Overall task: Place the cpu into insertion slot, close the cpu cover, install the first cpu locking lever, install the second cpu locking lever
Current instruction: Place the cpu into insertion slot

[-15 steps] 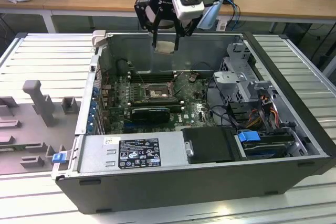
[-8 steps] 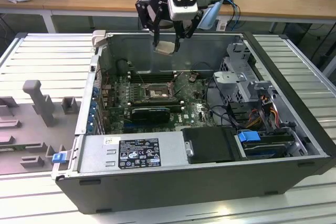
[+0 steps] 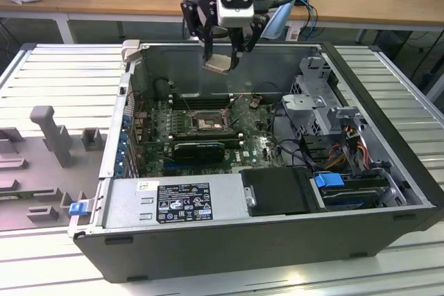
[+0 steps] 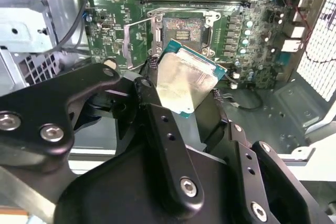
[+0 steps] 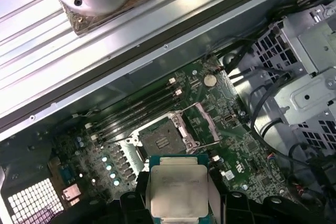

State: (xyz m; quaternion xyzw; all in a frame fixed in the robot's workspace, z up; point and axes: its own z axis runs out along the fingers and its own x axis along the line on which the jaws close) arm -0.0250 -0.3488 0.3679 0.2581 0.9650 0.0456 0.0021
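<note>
My gripper [image 3: 222, 57] hangs above the open computer case, shut on the cpu [image 3: 218, 64], a flat silvery square chip with a green edge. The cpu [image 4: 182, 80] sits between the black fingers in the second wrist view, and the cpu [image 5: 177, 188] lies flat in the first wrist view. Below on the motherboard the insertion slot [image 3: 207, 123] shows its dark pin field, also the insertion slot [image 5: 161, 140] and the insertion slot [image 4: 181, 27]. The cpu cover [image 5: 202, 125] stands swung open beside the socket; the cpu cover [image 4: 139, 43] is a metal frame beside it.
Long memory slots [image 3: 200, 100] run behind the socket. A black expansion card [image 3: 200, 148] lies in front of it. A drive cage [image 3: 322, 112] with cables fills the exterior view's right of the case. The power supply [image 3: 173, 202] sits at the front. Grey fixtures [image 3: 52, 133] stand outside.
</note>
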